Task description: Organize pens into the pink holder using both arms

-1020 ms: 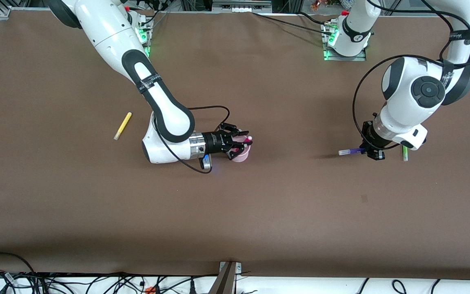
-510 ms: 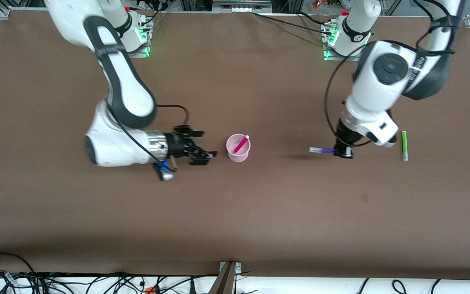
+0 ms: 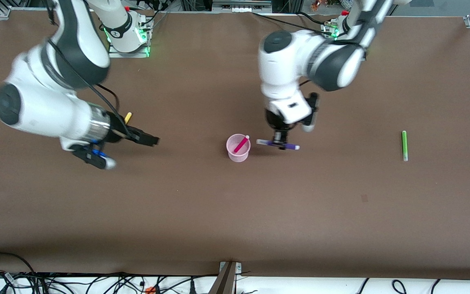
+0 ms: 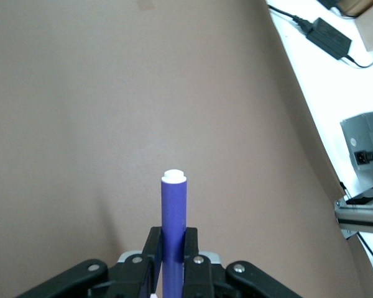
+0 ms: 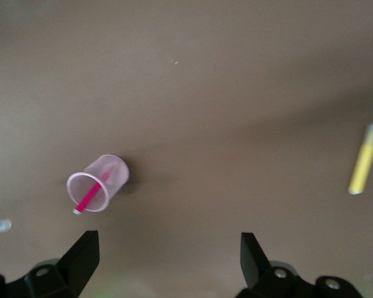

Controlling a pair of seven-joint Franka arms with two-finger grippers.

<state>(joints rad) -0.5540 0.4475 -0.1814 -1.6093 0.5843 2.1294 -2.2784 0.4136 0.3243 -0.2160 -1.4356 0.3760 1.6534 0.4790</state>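
Note:
The pink holder stands upright mid-table with the magenta pen leaning inside it. My left gripper is shut on the purple pen and holds it level, well above the table right beside the holder, toward the left arm's end. In the left wrist view the purple pen sticks out between the shut gripper. My right gripper is open and empty, high over the table next to the yellow pen, which my arm partly hides. The right wrist view shows the holder, the magenta pen and the yellow pen past the open gripper.
The green pen lies alone on the brown table toward the left arm's end. Cables run along the table's edge nearest the front camera.
My right gripper let go of the magenta pen into the holder and drew back toward the yellow pen. My left arm carried the purple pen from beside the green pen to beside the holder.

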